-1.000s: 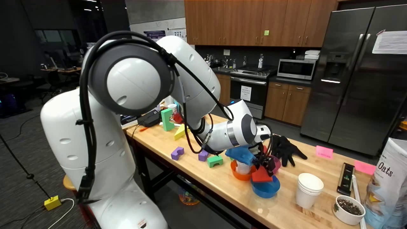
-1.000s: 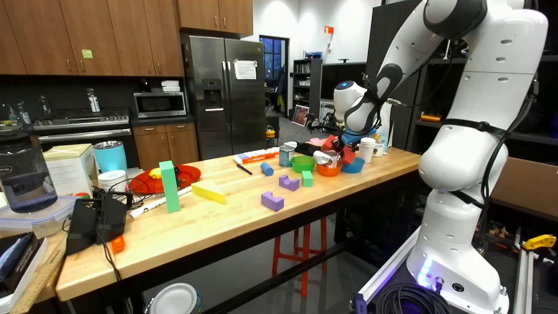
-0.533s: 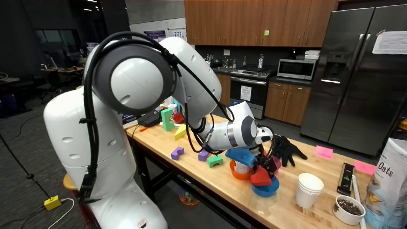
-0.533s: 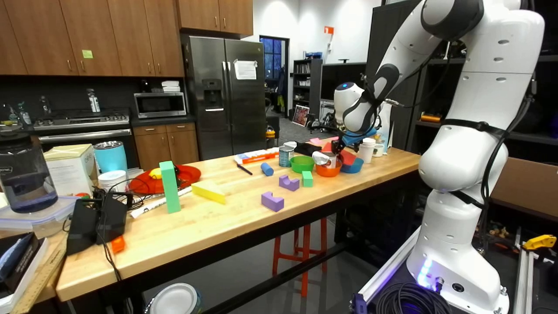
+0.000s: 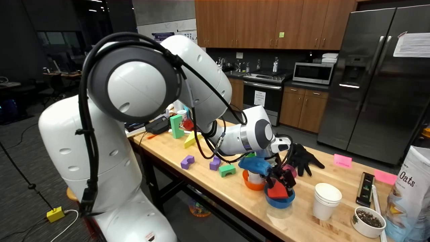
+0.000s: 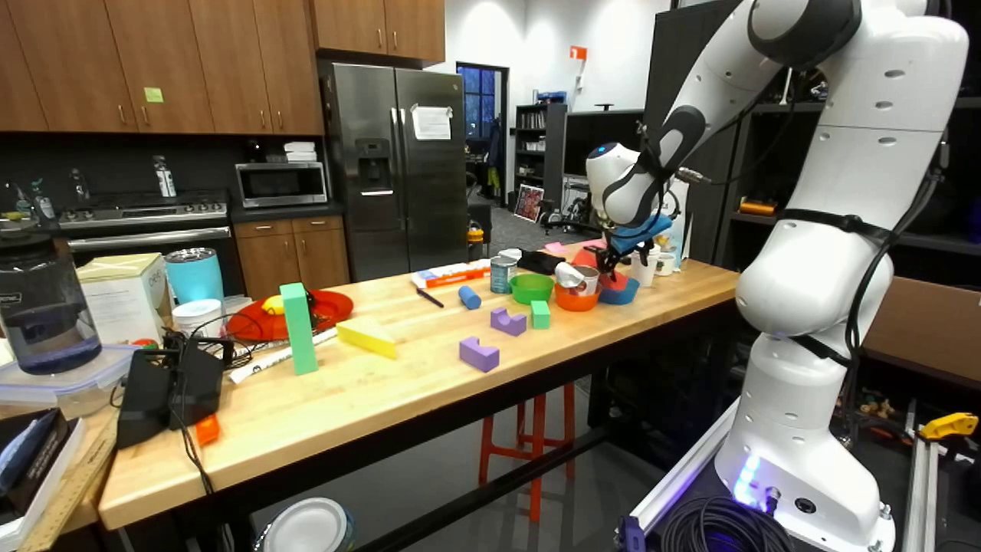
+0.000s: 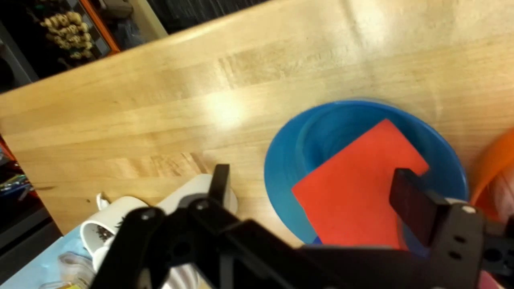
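- So the gripper point(image 7: 315, 182) has its fingers spread wide apart, with a big gap between them.
- The red block point(image 7: 353, 188) is in the blue bowl point(image 7: 281, 172), below that gap in the wrist view and way closer to the finger point(image 7: 413, 202) on the right side there.
- That finger overlaps the block's edge in the wrist view, but honestly I can't tell if it's touching.
- The finger on the left side of that view is out past the bowl's rim.
- Block's lying diagonally across the bowl in the wrist view, one end hidden behind the gripper.
- In both exterior views the gripper is down low, right by the bowl.
- Just beside the blue one there's an orange bowl point(image 5: 250, 184) with a whitish cup point(image 5: 256, 178) in it.
- Stack of white cups point(image 5: 326, 203) is on the opposite side, near but apart.
- Black glove point(image 5: 304, 158) is behind the gripper in an exterior view, all on a wooden table point(image 5: 295, 220).
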Robot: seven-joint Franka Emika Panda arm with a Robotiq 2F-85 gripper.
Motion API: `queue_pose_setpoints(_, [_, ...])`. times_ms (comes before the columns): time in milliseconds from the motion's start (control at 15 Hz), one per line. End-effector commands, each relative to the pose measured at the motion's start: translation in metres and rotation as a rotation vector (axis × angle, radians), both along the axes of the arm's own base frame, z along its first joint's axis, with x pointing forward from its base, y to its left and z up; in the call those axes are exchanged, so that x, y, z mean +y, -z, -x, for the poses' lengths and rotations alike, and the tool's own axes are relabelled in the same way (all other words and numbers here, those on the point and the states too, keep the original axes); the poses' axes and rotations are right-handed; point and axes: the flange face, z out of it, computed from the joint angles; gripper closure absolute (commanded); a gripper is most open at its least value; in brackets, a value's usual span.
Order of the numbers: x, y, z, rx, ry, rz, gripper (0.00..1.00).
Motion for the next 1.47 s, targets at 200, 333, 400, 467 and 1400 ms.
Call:
queue_pose_setpoints(200, [-0.011,-0.037,0.037,0.162,0.096,0.117,0.0])
queue_pose_setpoints(333, [-0.01,-0.046,0.042,0.201,0.117,0.148,0.0])
queue_pose_setpoints(400, [-0.009,-0.051,0.046,0.221,0.125,0.161,0.0])
queue_pose_setpoints(467, [-0.008,-0.055,0.05,0.24,0.134,0.178,0.0])
queue_pose_setpoints(1400, [-0.011,-0.092,0.052,0.266,0.167,0.313,0.0])
